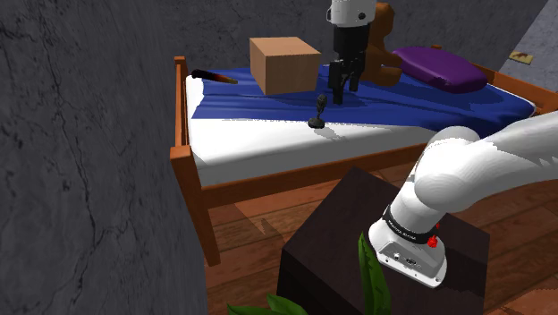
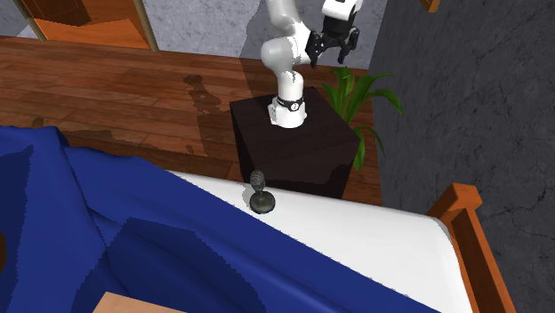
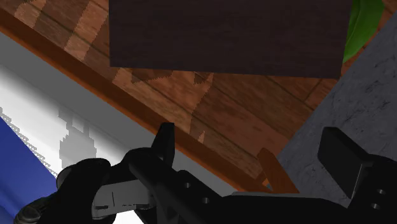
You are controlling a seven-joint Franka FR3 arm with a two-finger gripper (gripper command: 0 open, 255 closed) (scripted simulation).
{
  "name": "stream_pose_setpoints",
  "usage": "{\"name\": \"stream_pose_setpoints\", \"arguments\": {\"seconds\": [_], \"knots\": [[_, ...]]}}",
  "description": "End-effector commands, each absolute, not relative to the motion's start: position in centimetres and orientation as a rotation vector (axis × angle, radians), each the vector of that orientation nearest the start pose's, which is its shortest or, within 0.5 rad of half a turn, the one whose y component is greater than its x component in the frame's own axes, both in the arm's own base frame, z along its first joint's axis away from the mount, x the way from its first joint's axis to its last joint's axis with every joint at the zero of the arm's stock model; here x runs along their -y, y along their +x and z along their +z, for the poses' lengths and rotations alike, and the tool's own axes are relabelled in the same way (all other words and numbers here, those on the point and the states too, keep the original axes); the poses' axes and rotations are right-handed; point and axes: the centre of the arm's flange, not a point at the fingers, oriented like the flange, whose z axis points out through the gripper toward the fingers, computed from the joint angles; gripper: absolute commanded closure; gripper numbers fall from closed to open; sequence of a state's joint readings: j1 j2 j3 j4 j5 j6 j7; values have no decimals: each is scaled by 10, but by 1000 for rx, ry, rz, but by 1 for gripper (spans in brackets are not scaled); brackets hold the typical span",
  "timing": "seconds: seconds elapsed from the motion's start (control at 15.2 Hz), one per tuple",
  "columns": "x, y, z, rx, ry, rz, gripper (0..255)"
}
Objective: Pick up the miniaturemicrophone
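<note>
**Bed, Blanket and Box in a Plank-Floored Room**

A wooden-framed bed (image 1: pixel 202 219) stood against a dark grey wall (image 1: pixel 80 179). Its white sheet (image 1: pixel 268 139) was half covered by a rumpled blue blanket (image 1: pixel 402 109). A plain brown box (image 1: pixel 283 64) sat on the blanket, and a purple pillow (image 1: pixel 443 68) lay toward the shoulder view's right. Between and behind them rose a brown, stuffed-looking shape (image 1: pixel 385 40). A green plant (image 2: pixel 356 93) grew beside the wall, over a wooden plank floor (image 2: pixel 107 84).
</note>
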State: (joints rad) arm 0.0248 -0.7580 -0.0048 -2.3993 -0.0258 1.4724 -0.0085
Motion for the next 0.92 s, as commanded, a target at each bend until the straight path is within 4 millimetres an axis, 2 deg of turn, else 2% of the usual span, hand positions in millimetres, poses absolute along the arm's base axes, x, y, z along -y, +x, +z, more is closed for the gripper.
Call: {"name": "stream_pose_setpoints", "arguments": {"seconds": [0.0,0.86], "knots": [[-3,300,554,47,-3154,267,0],[111,399,486,12,-3218,278,0]]}}
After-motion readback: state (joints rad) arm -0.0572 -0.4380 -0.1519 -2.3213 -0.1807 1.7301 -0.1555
